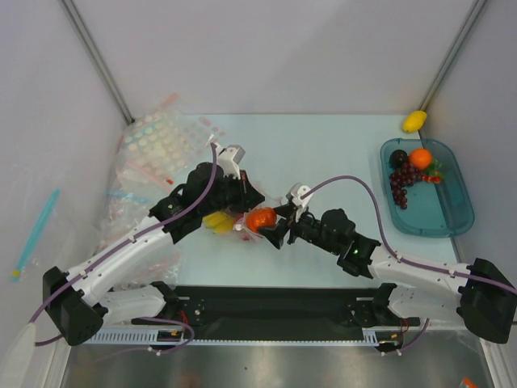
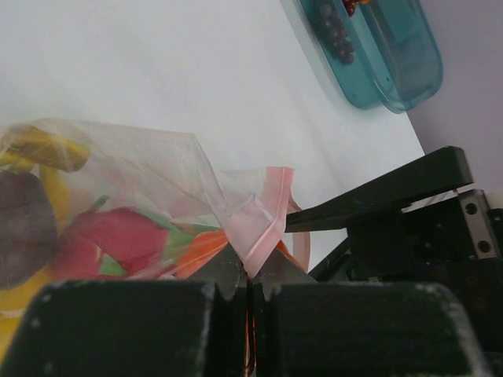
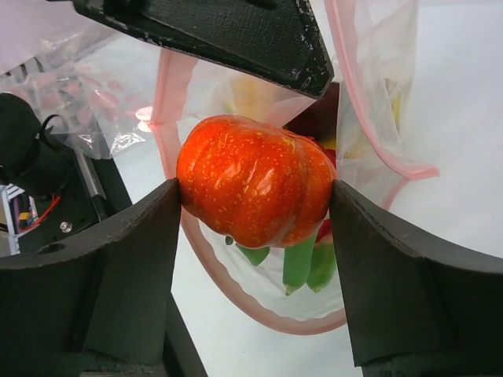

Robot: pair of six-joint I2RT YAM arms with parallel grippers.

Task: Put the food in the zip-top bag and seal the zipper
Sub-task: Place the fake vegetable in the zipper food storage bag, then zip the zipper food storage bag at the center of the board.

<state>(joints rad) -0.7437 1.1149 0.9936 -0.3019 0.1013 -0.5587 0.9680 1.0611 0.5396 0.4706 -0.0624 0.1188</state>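
Clenched the left gripper (image 2: 250,292) tight on the zipper (image 2: 266,216), jaws pressed together over a folded bit of that pink-red strip. Held the zip-top bag (image 2: 149,169) by that pinch near the middle of the table (image 1: 323,153), with the mouth turned rightward and spread into a pink loop. Grasped an orange-red ribbed fruit (image 3: 251,184) in the right gripper (image 1: 266,222), one finger flat against each flank and the jaws wide around it. Poised that fruit right at the bag's mouth, in front of the loop of strip; could not tell whether just past the rim or just outside. Saw through the crinkled clear plastic a yellow banana bunch (image 2: 43,149), a dark purple-brown fruit (image 2: 22,220) and a pink dragon fruit (image 2: 118,236) with green scales, all bunched together inside the bag. Found a teal tray (image 1: 456,214) at the right edge of the table, well apart from the bag, holding a dark round fruit (image 1: 398,158), an orange (image 1: 420,158) and a bunch of dark grapes (image 1: 401,187). Noted a yellow lemon (image 1: 414,121) lying on the table just beyond the tray's far end. Spotted a heap of spare clear bags (image 1: 157,149) at the far left of the table, some with pink strips like the one pinched.
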